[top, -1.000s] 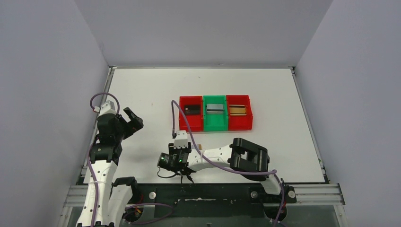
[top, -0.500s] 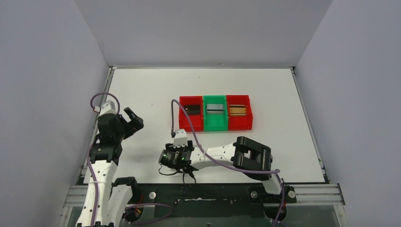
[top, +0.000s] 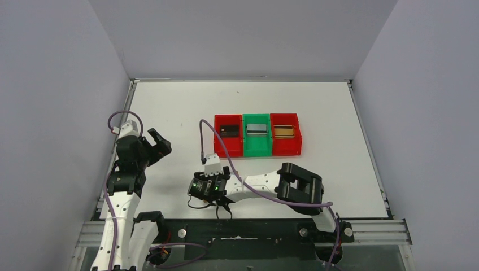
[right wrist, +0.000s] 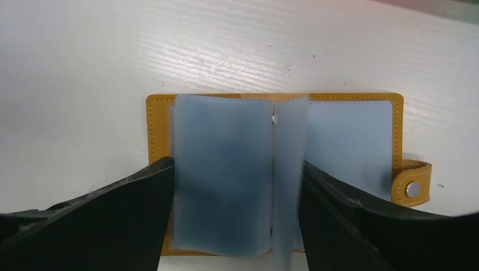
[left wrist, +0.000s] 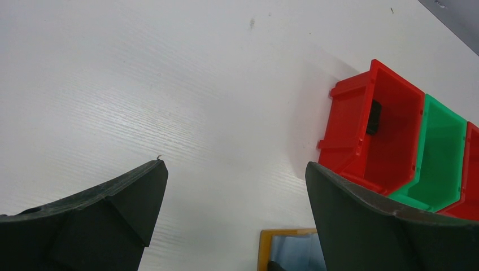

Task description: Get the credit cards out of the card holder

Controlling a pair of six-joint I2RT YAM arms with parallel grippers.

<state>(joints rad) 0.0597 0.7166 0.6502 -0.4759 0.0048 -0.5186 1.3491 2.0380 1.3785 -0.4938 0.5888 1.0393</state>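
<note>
The card holder [right wrist: 158, 113] lies open on the white table, mustard leather with a snap tab [right wrist: 412, 189] at its right and pale blue-grey pockets [right wrist: 223, 169]. My right gripper [right wrist: 237, 166] is open just above it, one finger at each side of the raised pocket leaves. In the top view the right wrist [top: 208, 186] covers the holder. Three credit cards stand in the bins: black [top: 229, 131], silver-grey [top: 257, 130] and gold-brown [top: 284, 131]. My left gripper [left wrist: 234, 169] hangs open and empty over bare table, with a corner of the holder [left wrist: 265, 240] below it.
A red bin [top: 221, 148], a green bin [top: 256, 149] and a second red bin [top: 286, 149] stand side by side mid-table, just beyond the right arm. The left wrist view shows the near red bin [left wrist: 350, 107] with the black card [left wrist: 373, 117]. Grey walls enclose the table.
The right gripper's jaws have widened over the open holder, and its wrist has shifted slightly left and away from the table's front edge. The left arm has not moved.
</note>
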